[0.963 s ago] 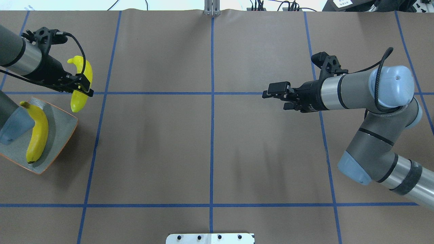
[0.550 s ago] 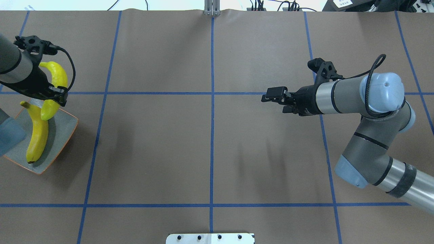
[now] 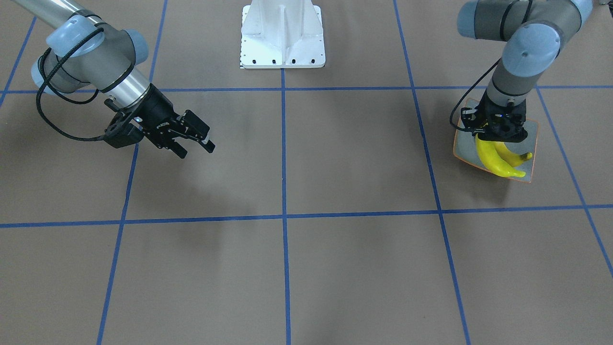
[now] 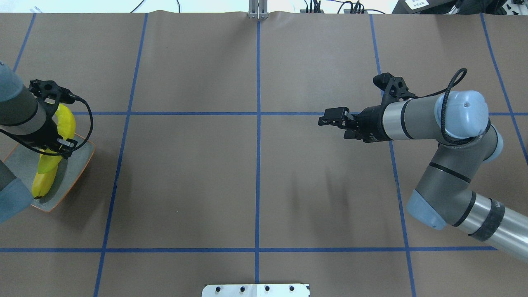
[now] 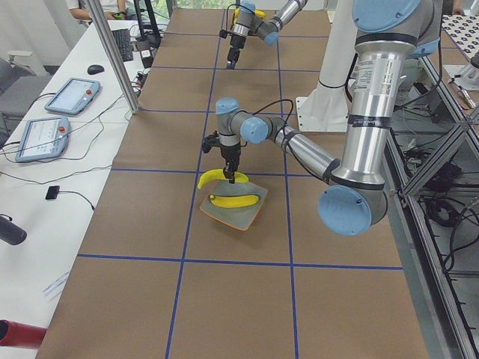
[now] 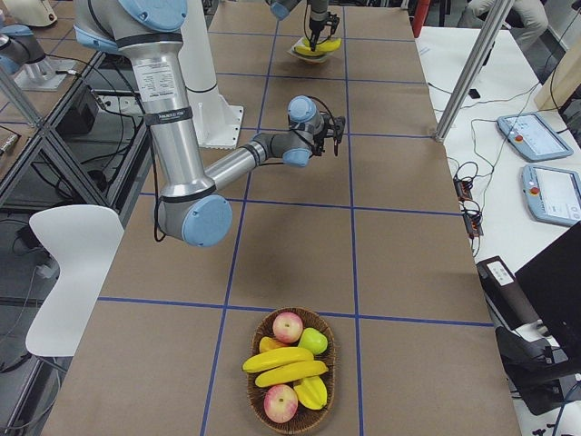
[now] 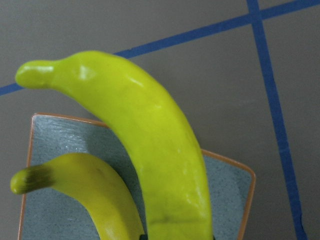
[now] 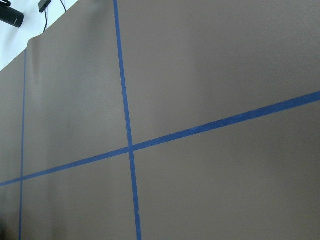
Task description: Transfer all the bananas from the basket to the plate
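My left gripper (image 4: 57,144) is shut on a yellow banana (image 4: 67,123) and holds it over the grey-green plate (image 4: 78,159) at the table's left edge. A second banana (image 4: 41,183) lies on the plate. The left wrist view shows the held banana (image 7: 150,140) above the lying banana (image 7: 95,195) and the plate (image 7: 65,145). In the front-facing view the left gripper (image 3: 498,132) stands over the plate (image 3: 462,149). My right gripper (image 4: 333,126) is open and empty, hovering over bare table right of centre. A wicker basket (image 6: 263,413) with two more bananas (image 6: 281,361) shows in full only in the exterior right view.
The basket also holds apples (image 6: 288,325) and other fruit. A white mount plate (image 4: 255,290) sits at the near table edge. Blue tape lines cross the brown table (image 4: 255,177). Tablets and cables lie on a side bench (image 6: 536,136).
My left gripper has carried the banana left and toward the robot, from beyond the plate to over it. My right gripper has shifted only slightly.
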Action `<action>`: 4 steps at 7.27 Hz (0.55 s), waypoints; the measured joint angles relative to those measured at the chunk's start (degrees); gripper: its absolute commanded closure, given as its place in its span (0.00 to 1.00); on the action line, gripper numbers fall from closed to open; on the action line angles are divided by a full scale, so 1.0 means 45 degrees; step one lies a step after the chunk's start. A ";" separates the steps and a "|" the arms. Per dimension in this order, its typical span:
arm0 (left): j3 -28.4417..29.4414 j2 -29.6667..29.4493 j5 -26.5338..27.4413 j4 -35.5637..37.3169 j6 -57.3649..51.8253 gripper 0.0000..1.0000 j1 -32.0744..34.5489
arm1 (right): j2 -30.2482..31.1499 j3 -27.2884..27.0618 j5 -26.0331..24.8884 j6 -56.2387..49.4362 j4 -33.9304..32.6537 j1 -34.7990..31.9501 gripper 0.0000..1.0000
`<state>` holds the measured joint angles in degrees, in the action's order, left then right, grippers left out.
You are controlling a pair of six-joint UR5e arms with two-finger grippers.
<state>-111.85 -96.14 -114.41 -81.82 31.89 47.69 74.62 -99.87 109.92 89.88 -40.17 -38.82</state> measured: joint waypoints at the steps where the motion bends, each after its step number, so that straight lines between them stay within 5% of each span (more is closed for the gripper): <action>1: -0.0021 0.0164 -0.0037 0.0023 0.0006 1.00 -0.0084 | 0.0000 0.0002 0.0004 0.0004 0.0000 0.0006 0.00; 4: -0.0051 0.0376 -0.0374 0.0250 0.0026 1.00 -0.0126 | -0.0035 -0.0012 0.0006 0.0041 0.0000 0.0013 0.00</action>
<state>-112.08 -94.45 -116.09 -80.70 32.01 47.12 74.46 -99.92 109.95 90.07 -40.17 -38.76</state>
